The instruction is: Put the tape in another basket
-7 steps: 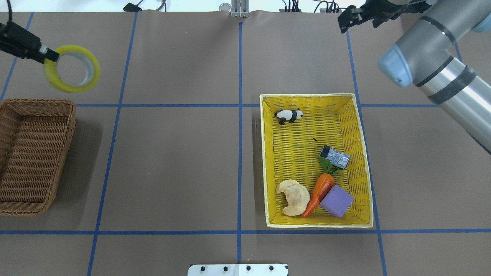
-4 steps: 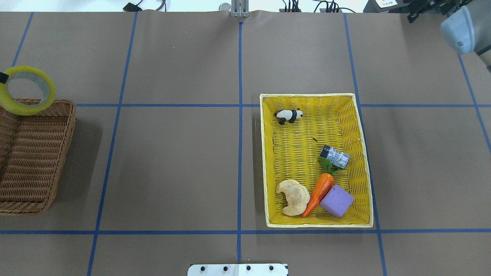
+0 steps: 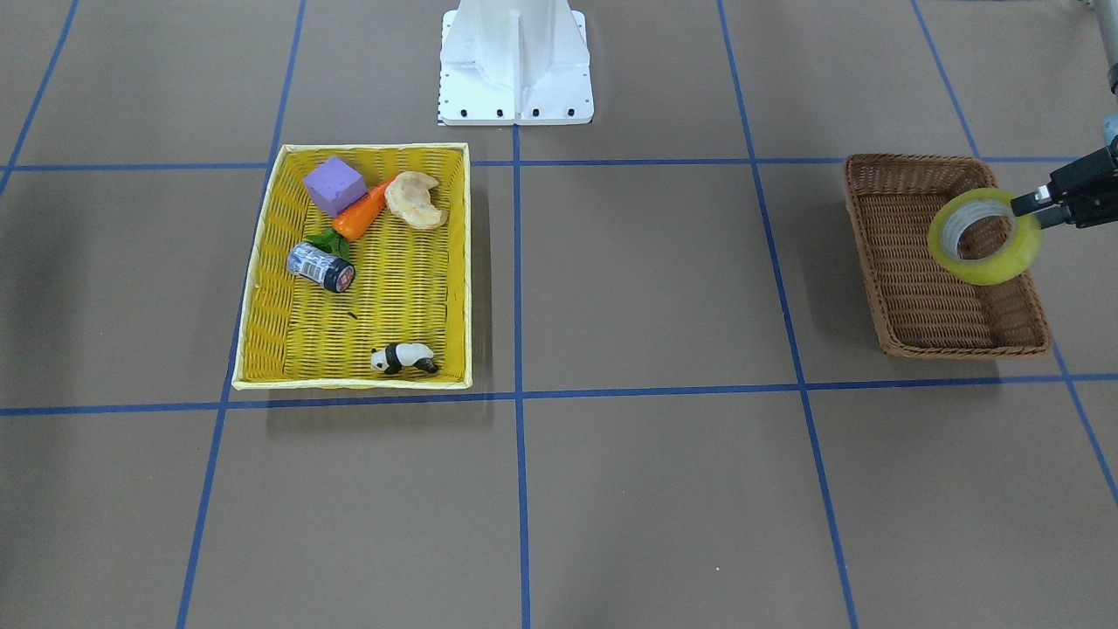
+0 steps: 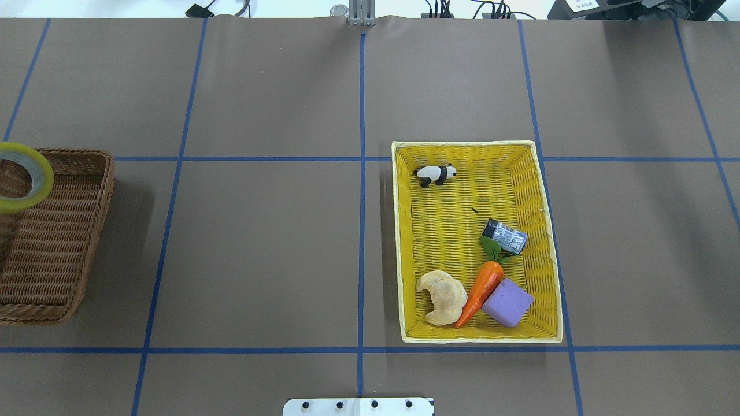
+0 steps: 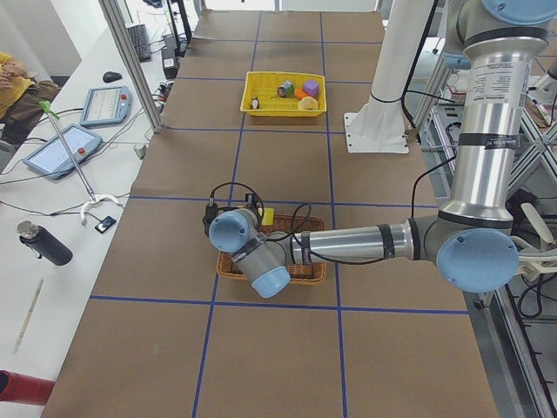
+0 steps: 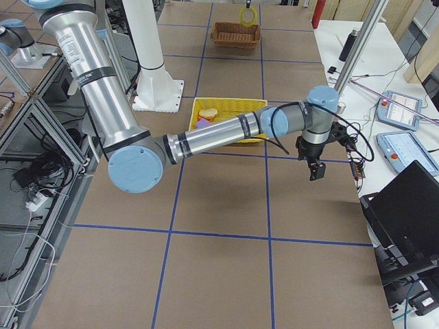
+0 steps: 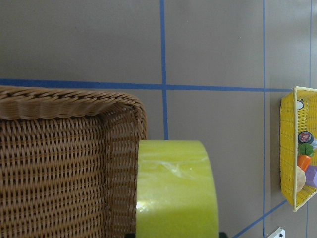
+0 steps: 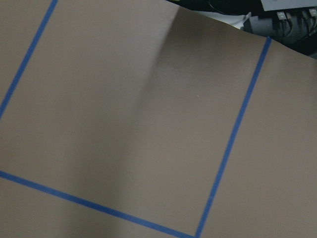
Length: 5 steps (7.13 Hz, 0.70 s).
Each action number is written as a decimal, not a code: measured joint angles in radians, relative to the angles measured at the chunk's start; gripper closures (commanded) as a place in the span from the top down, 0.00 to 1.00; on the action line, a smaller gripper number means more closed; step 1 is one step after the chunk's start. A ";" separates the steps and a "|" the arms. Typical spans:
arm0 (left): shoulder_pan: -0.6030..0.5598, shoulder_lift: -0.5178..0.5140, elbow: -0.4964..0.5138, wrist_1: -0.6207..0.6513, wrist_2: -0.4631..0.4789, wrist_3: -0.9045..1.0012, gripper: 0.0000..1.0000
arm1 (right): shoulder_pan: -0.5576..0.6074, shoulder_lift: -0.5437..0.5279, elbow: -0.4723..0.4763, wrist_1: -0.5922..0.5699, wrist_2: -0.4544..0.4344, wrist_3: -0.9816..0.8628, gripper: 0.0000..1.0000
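**Desk:** Brown paper ruled with blue tape lines is seen across the table (image 3: 611, 279). Where is the tape (image 3: 987, 271) placed?

**Photographer:** It is held over the dark wicker basket (image 3: 961, 352), above the side farthest from the yellow basket (image 3: 253, 288). The ring is tilted, so its open core is shown to the front camera. In the left wrist view its yellow band is seen over the basket's corner wall.

**Desk:** By what is it held?

**Photographer:** Its rim is pinched by the left gripper (image 3: 1020, 207), with one finger set on each flat side of the ring. The basket is not touched by the roll.

**Desk:** And the right gripper (image 6: 314, 170)?

**Photographer:** It is pointed down over bare table, just beyond the yellow basket on the operators' side. It is caught only by the side camera, so the state of its fingers cannot be told.

**Desk:** What is kept in the yellow basket?

**Photographer:** A purple block (image 3: 334, 184), a carrot (image 3: 362, 212) and a croissant (image 3: 417, 199) are grouped at the end nearest the robot, with a small can (image 3: 320, 266) laid on its side beside the carrot's leaves. A panda figure (image 3: 403, 358) is set alone at the opposite end.
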 measured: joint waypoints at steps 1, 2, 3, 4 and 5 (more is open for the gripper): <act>0.002 0.002 0.040 -0.043 0.002 0.001 0.00 | 0.028 -0.033 -0.001 -0.013 0.001 -0.037 1.00; 0.003 0.002 0.070 -0.076 0.005 0.001 0.02 | 0.045 -0.054 -0.002 -0.030 0.002 -0.057 1.00; 0.004 0.001 0.084 -0.098 0.020 0.002 0.24 | 0.055 -0.065 -0.001 -0.038 0.003 -0.069 1.00; 0.007 -0.001 0.089 -0.127 0.052 0.003 0.50 | 0.060 -0.070 -0.001 -0.040 0.002 -0.074 1.00; 0.009 -0.003 0.100 -0.171 0.076 0.003 0.76 | 0.061 -0.073 -0.002 -0.040 0.001 -0.075 1.00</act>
